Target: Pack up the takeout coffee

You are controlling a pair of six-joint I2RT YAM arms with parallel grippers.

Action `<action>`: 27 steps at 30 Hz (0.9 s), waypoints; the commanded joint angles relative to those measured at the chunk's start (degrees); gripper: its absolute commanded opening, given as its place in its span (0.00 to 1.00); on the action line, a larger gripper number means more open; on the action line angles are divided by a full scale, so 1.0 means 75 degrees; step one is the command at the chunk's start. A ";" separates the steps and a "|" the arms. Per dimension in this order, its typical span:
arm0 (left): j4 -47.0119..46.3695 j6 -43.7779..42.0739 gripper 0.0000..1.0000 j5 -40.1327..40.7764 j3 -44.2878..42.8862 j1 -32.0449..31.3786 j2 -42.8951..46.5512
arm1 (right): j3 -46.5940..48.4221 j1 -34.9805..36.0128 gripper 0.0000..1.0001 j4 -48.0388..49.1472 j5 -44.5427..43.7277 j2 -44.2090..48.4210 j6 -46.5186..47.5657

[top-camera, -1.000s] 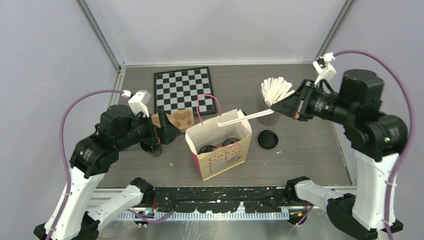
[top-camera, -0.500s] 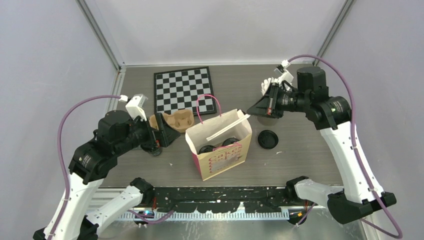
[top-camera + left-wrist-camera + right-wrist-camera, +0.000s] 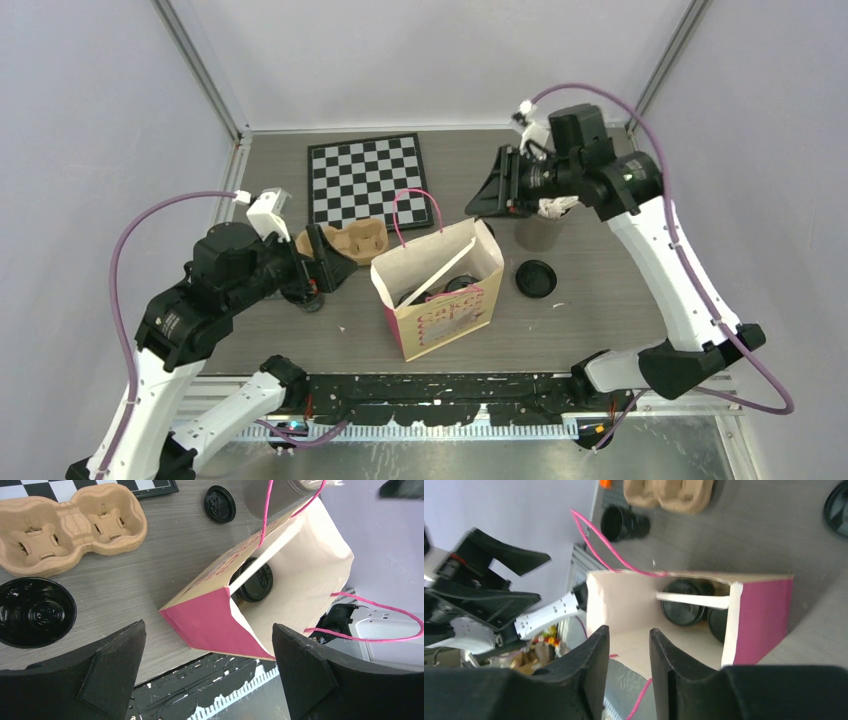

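Note:
A pink-and-cream paper bag (image 3: 446,316) stands open at the table's middle. Two black lidded cups (image 3: 683,603) sit at its bottom. A white stick (image 3: 694,600) leans across them inside the bag (image 3: 764,620). My right gripper (image 3: 478,205) hovers above the bag's far right corner, jaws (image 3: 628,632) open and empty. A third black cup (image 3: 310,297) stands without a lid left of the bag, seen from above in the left wrist view (image 3: 35,611). A loose black lid (image 3: 536,277) lies right of the bag. My left gripper (image 3: 338,258) is open wide above that cup, holding nothing (image 3: 207,630).
A brown pulp cup tray (image 3: 352,240) lies behind the left gripper, with a chessboard (image 3: 366,178) beyond it. A grey cup of white sticks (image 3: 540,228) stands under my right arm. Metal frame posts rise at the back corners.
My right gripper swung left over the bag and opened. The white stick it held dropped and now leans inside the bag. The left arm barely moved.

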State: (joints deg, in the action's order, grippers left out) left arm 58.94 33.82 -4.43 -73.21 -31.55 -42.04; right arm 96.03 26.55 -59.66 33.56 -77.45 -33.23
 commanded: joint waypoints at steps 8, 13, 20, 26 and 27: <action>-0.0141 -0.0361 0.97 0.0203 0.0010 -0.0035 -0.0066 | 0.2096 -0.1249 0.52 -0.1414 -0.1881 -0.0237 0.1129; -0.0276 -0.0473 1.00 0.0130 0.0039 -0.0035 -0.0128 | 0.1491 -0.1328 0.59 -0.1299 -0.4687 0.0168 0.1984; -0.0218 -0.0644 1.00 -0.0071 -0.0193 -0.0034 -0.0403 | 0.0408 -0.1583 0.60 -0.0348 -0.6846 0.0174 0.3063; -0.0273 -0.0789 1.00 -0.0086 -0.0149 -0.0032 -0.0441 | 0.0807 -0.2100 0.62 -0.0079 -0.6927 -0.0536 0.3343; -0.0270 -0.0832 1.00 -0.0038 -0.0158 -0.0034 -0.0460 | 0.0876 -0.2144 0.60 -0.0075 -0.6882 -0.0674 0.3317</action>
State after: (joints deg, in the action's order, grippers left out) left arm 58.96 29.71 -4.36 -72.84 -31.55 -45.43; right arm 99.22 12.08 -64.47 -14.48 -79.55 -10.66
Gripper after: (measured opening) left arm 0.996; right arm 0.621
